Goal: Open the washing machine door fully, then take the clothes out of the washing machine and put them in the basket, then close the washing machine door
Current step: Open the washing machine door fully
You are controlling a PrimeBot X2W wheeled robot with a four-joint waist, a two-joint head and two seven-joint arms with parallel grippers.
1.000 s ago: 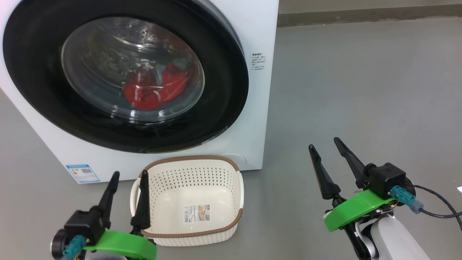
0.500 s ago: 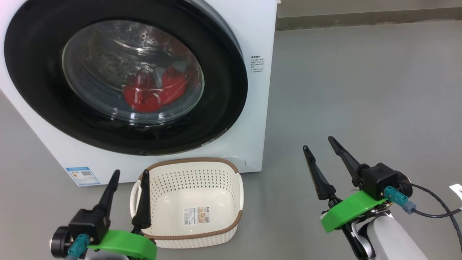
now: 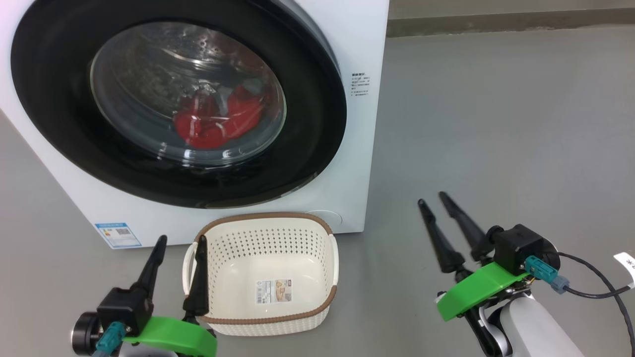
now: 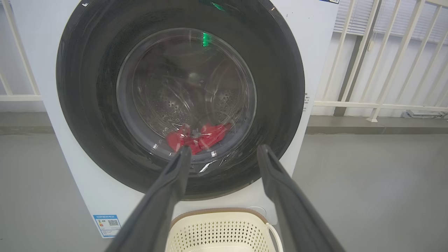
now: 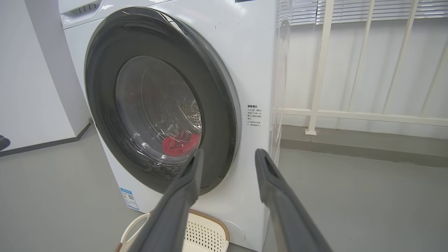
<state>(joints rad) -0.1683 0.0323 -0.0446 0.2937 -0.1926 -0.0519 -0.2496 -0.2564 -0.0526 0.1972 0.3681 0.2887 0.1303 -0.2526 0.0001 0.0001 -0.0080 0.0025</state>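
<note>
- Washing machine (image 3: 367, 49), big white boxy front-loader, upper left. Its round door with a glossy black rim and glass bowl window (image 3: 307, 99) is shut.
- Inside, seen through the glass: bright red clothes (image 3: 218, 124) low in the steel drum.
- Basket (image 3: 268, 220), cream perforated plastic with a brown rim, lower centre on the grey floor. It holds a paper sticker.
- Left gripper (image 3: 181, 239), lower left, fingers spread.
- Right gripper (image 3: 431, 198), lower right, fingers parted.

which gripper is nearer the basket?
Left. The left gripper sits at the left rim of the basket, one finger overlapping it in the head view; the right gripper is well off to its right.
</note>
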